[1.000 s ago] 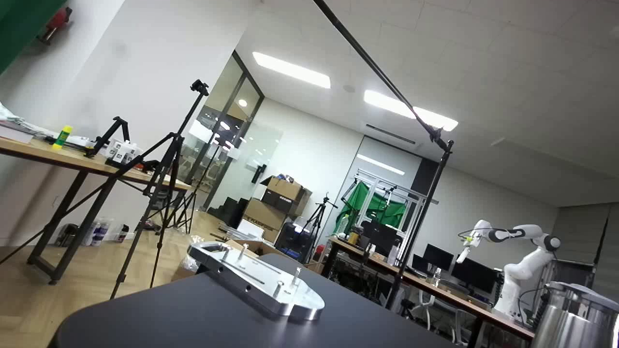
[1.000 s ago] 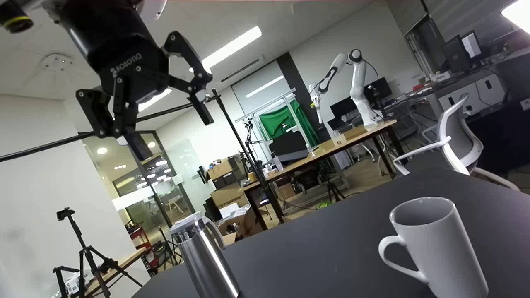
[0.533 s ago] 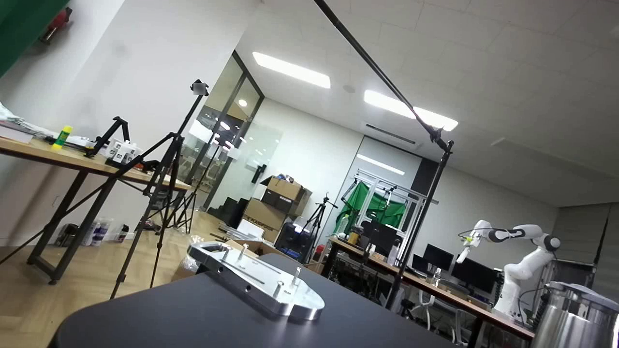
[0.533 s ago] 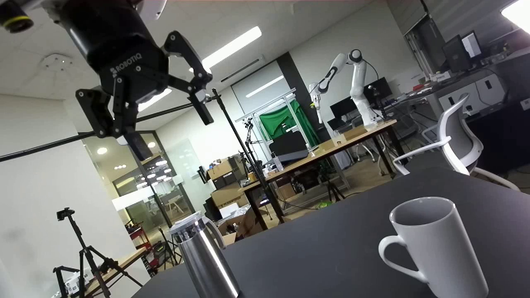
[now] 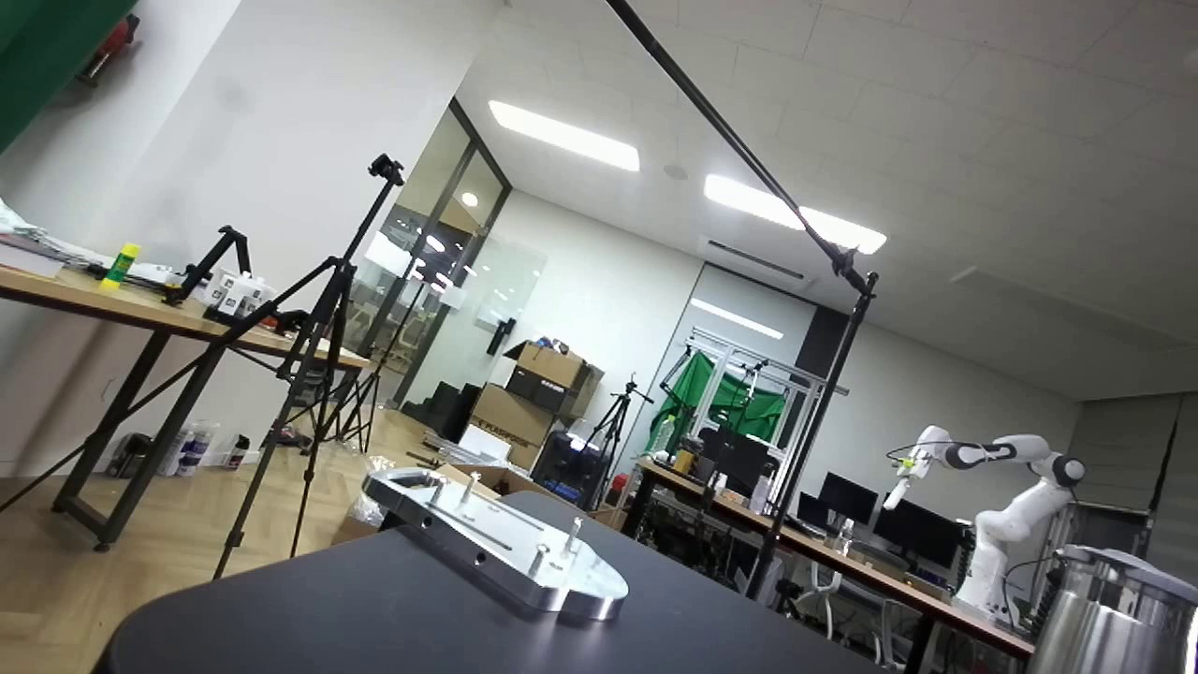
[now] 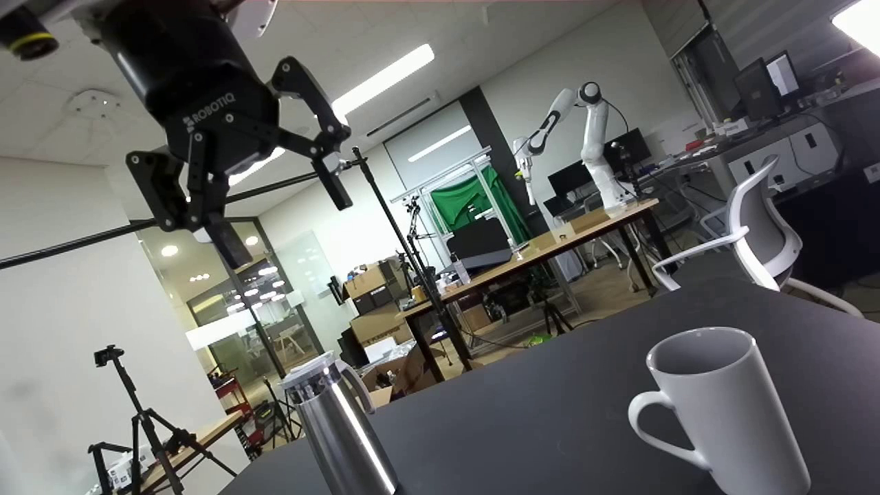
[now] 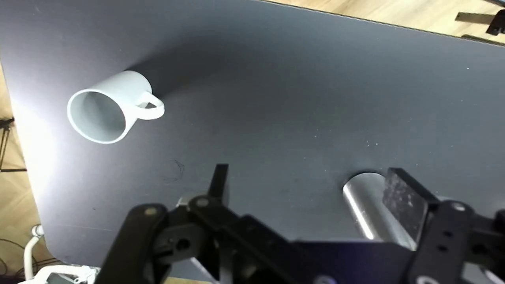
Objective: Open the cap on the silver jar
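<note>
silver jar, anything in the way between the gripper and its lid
Nothing visible: in an exterior view the open gripper hangs higher than the lid of the silver jar, with only air between. The mug stands off to one side.

Obstacles: silver jar (image 6: pixel 349 440), left; mug (image 6: pixel 739 419), near right, in an exterior view. Passage: bare tabletop (image 6: pixel 529 419) between; clear air, jaws to cap (image 6: pixel 309 369).

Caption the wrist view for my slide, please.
Open gripper over a dark table, mug at upper left, silver jar at lower right, partly hidden.
</note>
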`<state>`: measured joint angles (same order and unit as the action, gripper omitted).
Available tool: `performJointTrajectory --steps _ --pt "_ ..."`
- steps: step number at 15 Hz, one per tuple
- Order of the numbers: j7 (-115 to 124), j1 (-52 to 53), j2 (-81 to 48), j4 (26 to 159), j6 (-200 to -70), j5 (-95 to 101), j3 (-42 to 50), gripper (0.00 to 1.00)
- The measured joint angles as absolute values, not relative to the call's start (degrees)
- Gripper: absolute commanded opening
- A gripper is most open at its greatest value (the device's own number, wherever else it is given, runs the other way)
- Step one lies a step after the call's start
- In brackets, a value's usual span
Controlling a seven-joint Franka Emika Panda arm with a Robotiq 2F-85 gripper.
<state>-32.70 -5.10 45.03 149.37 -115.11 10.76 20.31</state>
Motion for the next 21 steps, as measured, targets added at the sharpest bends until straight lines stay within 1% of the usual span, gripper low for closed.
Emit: performJointTrajectory --steps 4,5,6,10,11,12,15,21 --pt "-31.72 -1.29 42.80 148.81 -120.57 7.90 15.48 0.45" --pt "-31.08 0.03 41.65 148.52 -122.44 7.19 13.84 0.39" --pt "-30.34 1.39 40.21 148.10 -124.18 6.38 12.29 0.31" --pt "-27.98 6.04 31.65 145.19 -131.03 3.70 7.31 0.05" --pt "-27.95 6.90 29.04 144.15 -132.37 2.87 6.65 0.01" --pt "-28.03 7.71 26.52 143.04 -133.44 1.93 6.26 0.00" --pt "-29.25 9.83 19.27 139.27 -135.68 -1.83 5.74 0.00" --pt "-30.80 10.96 9.08 131.63 -135.23 -6.66 2.41 0.00"
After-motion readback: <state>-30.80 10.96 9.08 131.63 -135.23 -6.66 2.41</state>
